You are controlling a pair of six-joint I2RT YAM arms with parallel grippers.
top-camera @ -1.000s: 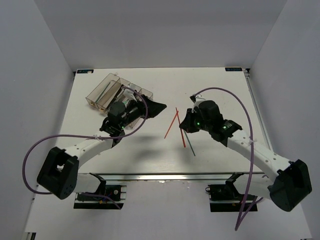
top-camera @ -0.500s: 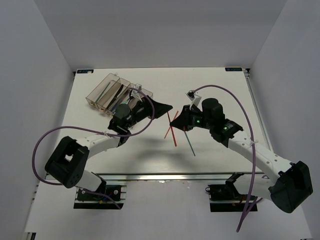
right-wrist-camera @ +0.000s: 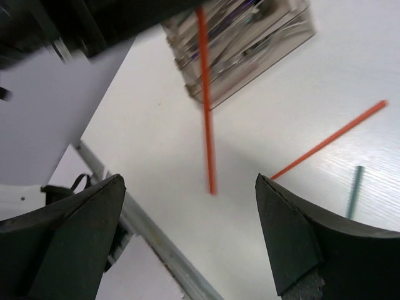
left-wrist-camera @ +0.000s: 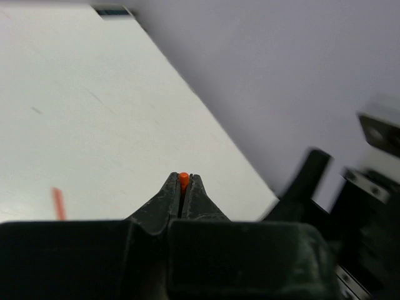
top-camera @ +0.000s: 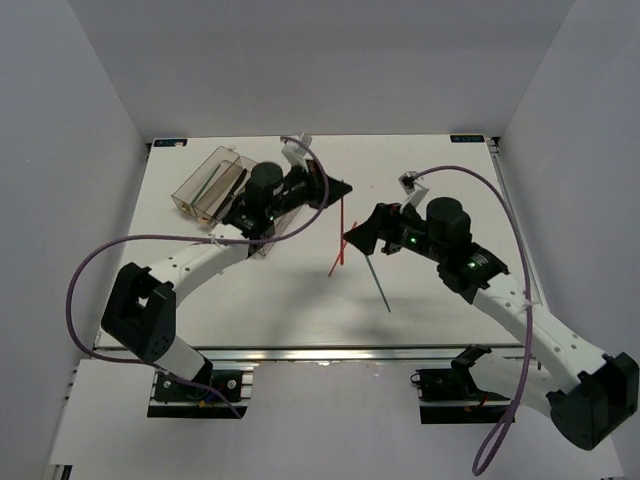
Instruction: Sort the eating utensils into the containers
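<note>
Left pincer (left-wrist-camera: 184, 182) was clamped on the top end of an orange chopstick (right-wrist-camera: 205, 100), which hung down toward the surface (top-camera: 430, 170) near the tray (top-camera: 200, 185). Right pincer (right-wrist-camera: 187, 184) was wide apart, empty. Stick looked light, stiff, slick: end grip may pivot, mid-shaft hold safer

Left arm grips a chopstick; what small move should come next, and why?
Probably swing the left gripper toward the tray. It is shut on the tip of the orange chopstick, and the right gripper stands wide open near it, holding nothing, so the chopstick seems ready to be carried over.
</note>
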